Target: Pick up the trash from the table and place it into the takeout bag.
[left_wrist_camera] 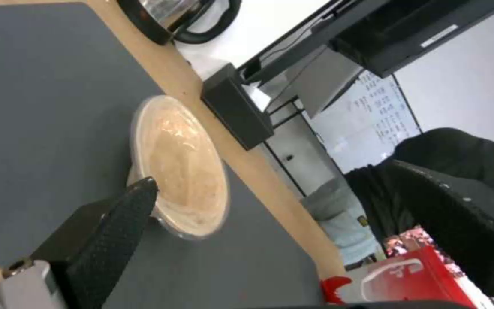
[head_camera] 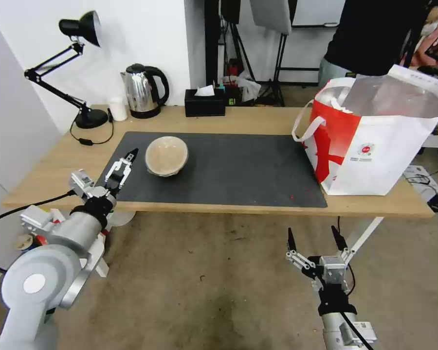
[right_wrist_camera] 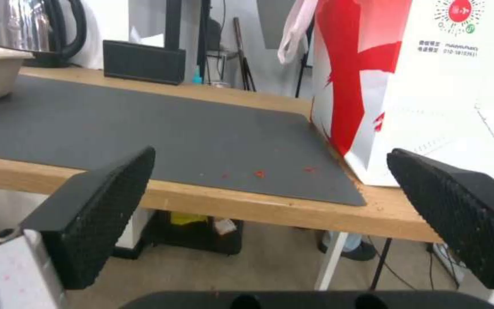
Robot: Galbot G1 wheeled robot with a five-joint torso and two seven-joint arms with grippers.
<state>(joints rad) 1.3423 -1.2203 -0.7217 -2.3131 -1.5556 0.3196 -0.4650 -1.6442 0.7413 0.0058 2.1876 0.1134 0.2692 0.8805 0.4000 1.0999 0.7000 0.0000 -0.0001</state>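
Table (head_camera: 258, 119): light wood, smooth; mat (head_camera: 238, 165): dark grey, matt; paper bowl (head_camera: 166, 155): tan, dull; takeout bag (head_camera: 374, 150): white and red, silver foil lining; kettle (head_camera: 142, 91): polished metal, glossy

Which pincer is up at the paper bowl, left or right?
The left pincer, over the mat's left edge right beside the tan bowl. The right pincer hangs open below the table edge, near the takeout bag.

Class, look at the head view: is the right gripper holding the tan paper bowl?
No. The right gripper hangs open and empty below the table edge, while the tan paper bowl sits on the mat.
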